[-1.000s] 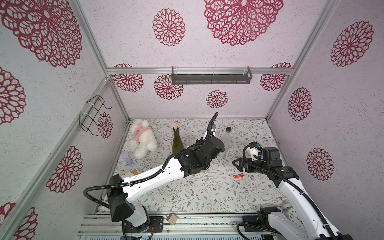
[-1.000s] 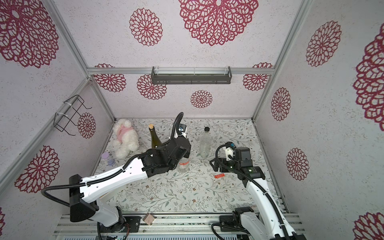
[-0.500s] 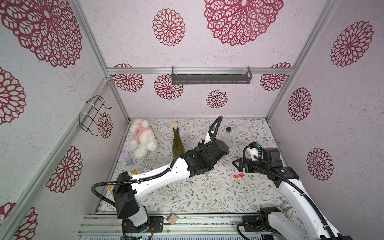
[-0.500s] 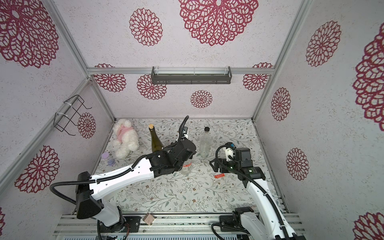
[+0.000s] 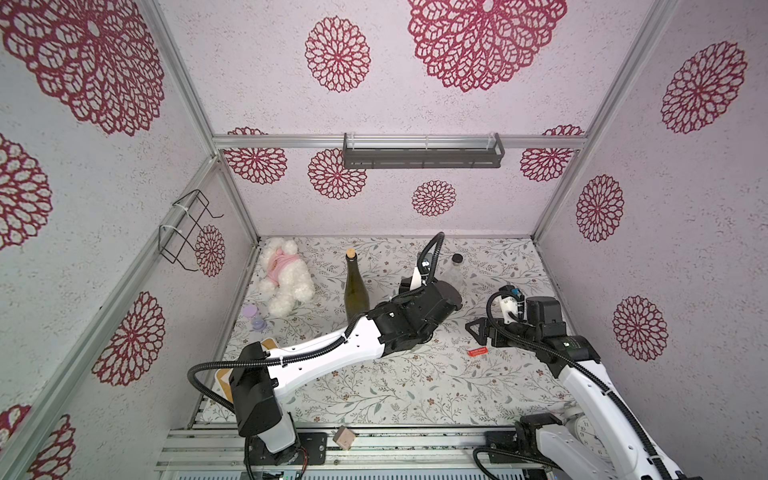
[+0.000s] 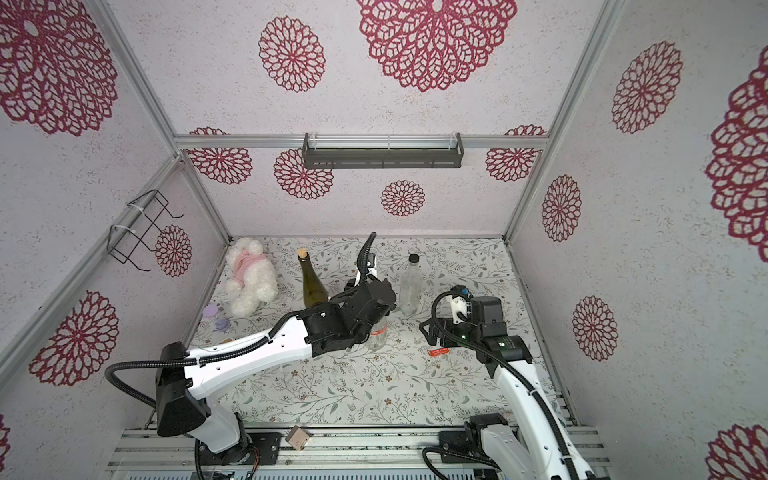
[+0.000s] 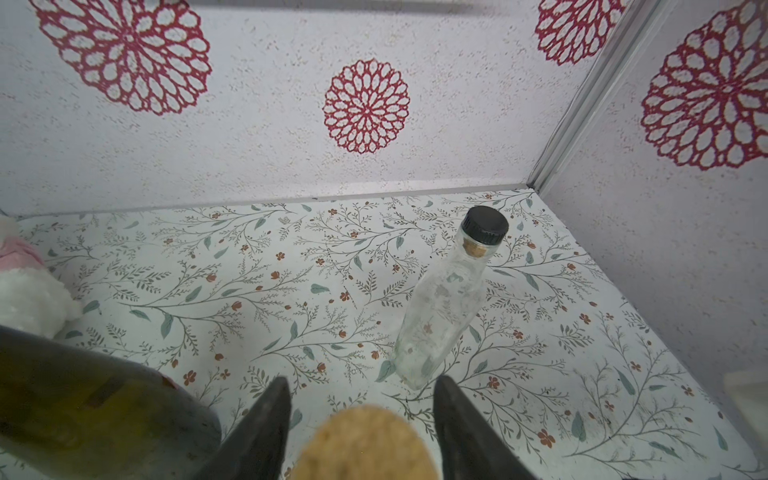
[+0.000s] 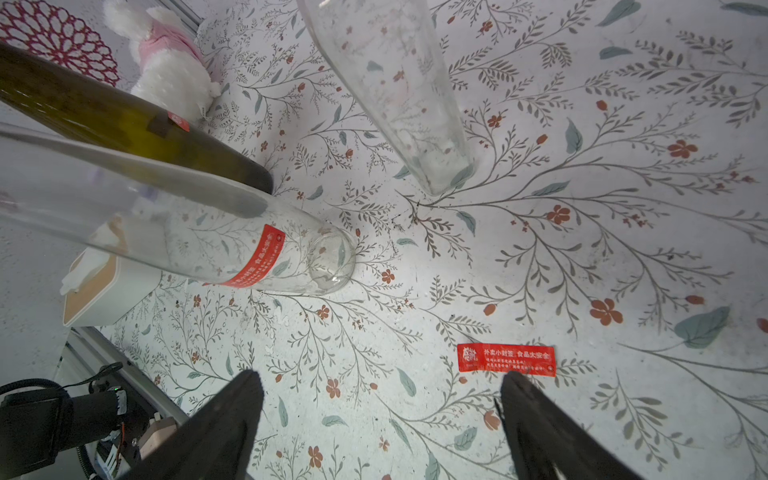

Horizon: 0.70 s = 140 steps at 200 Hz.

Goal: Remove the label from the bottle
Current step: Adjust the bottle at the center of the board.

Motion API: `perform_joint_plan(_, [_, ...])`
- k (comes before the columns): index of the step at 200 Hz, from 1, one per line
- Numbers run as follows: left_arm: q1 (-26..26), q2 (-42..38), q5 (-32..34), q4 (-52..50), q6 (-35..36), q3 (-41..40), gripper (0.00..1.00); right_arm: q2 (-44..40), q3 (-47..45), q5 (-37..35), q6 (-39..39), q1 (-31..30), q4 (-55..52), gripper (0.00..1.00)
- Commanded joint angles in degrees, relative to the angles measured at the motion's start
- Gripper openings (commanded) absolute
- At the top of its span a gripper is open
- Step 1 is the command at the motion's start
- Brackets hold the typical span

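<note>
A clear bottle [image 8: 187, 232] with a cork stopper [image 7: 365, 444] stands upright mid-table, and a red label [image 8: 257, 257] is stuck round its lower body. My left gripper [image 7: 361, 401] is above its top, open, one finger on each side of the cork with a gap to it. In a top view the bottle [image 6: 376, 332] shows just under the left wrist. A loose red label [image 8: 506, 360] lies flat on the table [image 5: 395, 386], also visible in both top views [image 5: 477, 352] [image 6: 439, 352]. My right gripper [image 8: 380, 399] hovers open just beside that label, holding nothing.
A green corked wine bottle [image 5: 355, 291] with a small red sticker [image 8: 178, 120] and a clear black-capped bottle [image 6: 410, 286] stand close behind. A plush toy [image 5: 284, 278] and a purple object [image 5: 254, 318] are at the back left. A tissue box [image 8: 104, 286] sits front left.
My left gripper was shut and has come open round the cork-topped bottle's neck. The left arm has moved only a little. The right arm has not moved.
</note>
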<state>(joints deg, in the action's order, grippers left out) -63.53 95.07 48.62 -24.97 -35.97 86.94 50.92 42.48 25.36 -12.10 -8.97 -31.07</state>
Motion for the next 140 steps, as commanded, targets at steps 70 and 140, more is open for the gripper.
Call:
perform_joint_plan(70, [1.2,-11.7,-17.8,4.9,14.1,-7.0,0.97,-3.0,-0.2,-4.2,0.1,0.3,1.0,0.99])
perform_joint_plan(140, [10.3,-20.9,-53.8,3.8,26.7,-14.0,0.97,-3.9,-2.3,-1.6,-0.8,0.3,5.2,0.98])
